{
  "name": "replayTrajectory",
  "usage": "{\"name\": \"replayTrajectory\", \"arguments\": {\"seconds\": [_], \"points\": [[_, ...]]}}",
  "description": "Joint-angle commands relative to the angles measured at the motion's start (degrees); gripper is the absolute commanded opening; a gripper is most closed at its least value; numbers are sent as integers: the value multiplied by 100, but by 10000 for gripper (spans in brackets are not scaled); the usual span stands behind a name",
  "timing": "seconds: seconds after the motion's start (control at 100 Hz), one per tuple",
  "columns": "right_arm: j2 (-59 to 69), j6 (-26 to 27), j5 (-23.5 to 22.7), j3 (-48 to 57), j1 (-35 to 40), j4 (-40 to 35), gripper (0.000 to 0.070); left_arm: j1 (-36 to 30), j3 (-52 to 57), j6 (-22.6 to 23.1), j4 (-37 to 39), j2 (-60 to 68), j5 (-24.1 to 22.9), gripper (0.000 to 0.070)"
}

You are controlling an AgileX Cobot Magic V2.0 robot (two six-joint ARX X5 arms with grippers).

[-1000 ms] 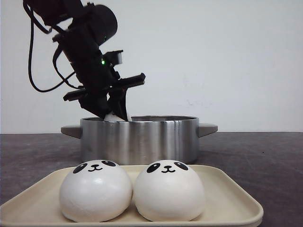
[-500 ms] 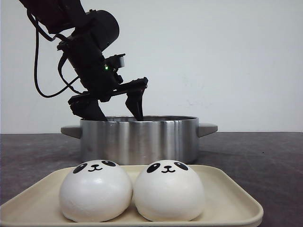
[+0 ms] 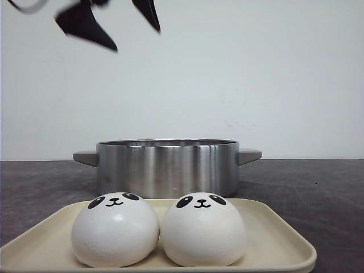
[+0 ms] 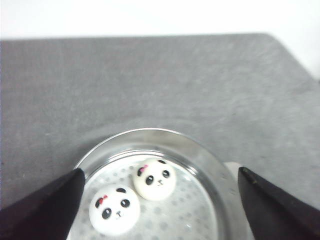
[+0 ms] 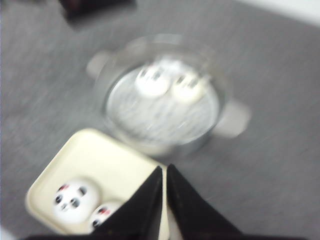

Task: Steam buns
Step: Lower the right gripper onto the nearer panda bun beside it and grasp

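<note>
Left arm [image 3: 108,23] high—jaws spread, empty.

Glossy white panda-faced buns: four. Two [image 3: 115,229] [image 3: 203,229] on tray, two [image 4: 114,209] [image 4: 154,178] in pot.
Round stainless steel pot [image 3: 166,166]: one.
Cream rectangular plastic tray [image 3: 278,239]: one.
</note>
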Motion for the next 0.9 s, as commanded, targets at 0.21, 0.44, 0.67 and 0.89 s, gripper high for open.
{"name": "replayTrajectory", "arguments": {"seconds": [0.21,0.44,0.67,0.89], "points": [[562,1644,-868,-1803,315,1423,236,-358,96,-15,-549,-1311,-4,595],[1491,1794,-1167,-1902,330,1626,501,-483,96,-15,-776,-2070,-4,595],[2339,1792,-1381,-1902,328,1910,486,-483,96,33,-1121,-2358,-11,595],[2942,1794,-1440,-1899,313,2081,457,-483,94,31,-1523,-2358,-13,595]]}}
